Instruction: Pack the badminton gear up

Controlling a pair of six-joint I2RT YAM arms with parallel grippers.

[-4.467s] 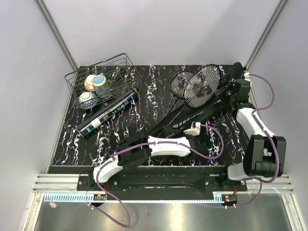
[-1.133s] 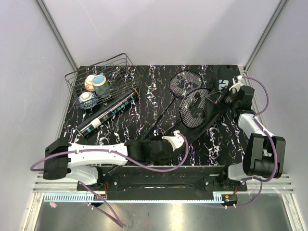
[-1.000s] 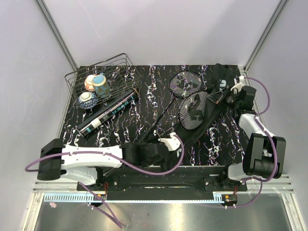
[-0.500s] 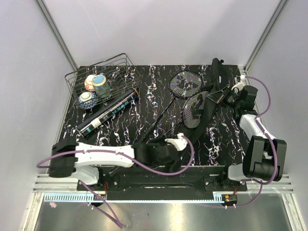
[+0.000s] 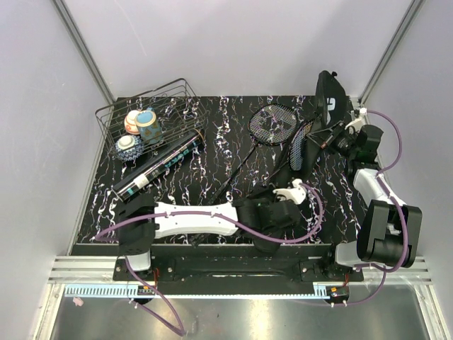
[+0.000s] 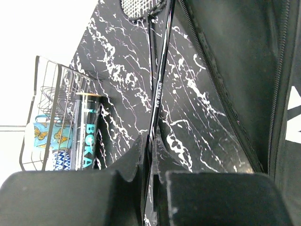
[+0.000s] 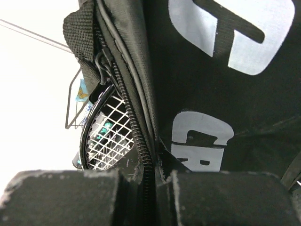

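Two thin black rackets matter most here. They are light and springy, with slim stiff shafts and strung heads that snag easily, so they are best taken by the shaft or handle and never by the strings. The held racket [image 5: 297, 145] stands on edge, its head tilted into the mouth of the CROSSWAY bag [image 5: 330, 95] near the far right corner of the table [image 5: 212, 120]. The other racket [image 5: 272, 123] lies flat just beside it, with its shaft running toward the near edge. The left gripper [image 6: 149, 165] is pressed together on the held racket's shaft, low down toward the handle. The left arm lies low along the near edge, reaching rightward with its wrist turned toward the bag. The bag is soft cloth and would likely slump shut unless held up, so its zipped rim is the sensible place to grip. The right gripper [image 7: 149, 172] pinches that rim beside the zipper, and the right arm reaches up and back so that the flap stands upright and the mouth gapes. Through that gap the right wrist view shows the strung head. The long black tube [image 5: 159, 164], rigid and likely to roll, leans against the wire basket [image 5: 141, 95] at the far left, well apart from the bag. No shuttlecock shows in any view.
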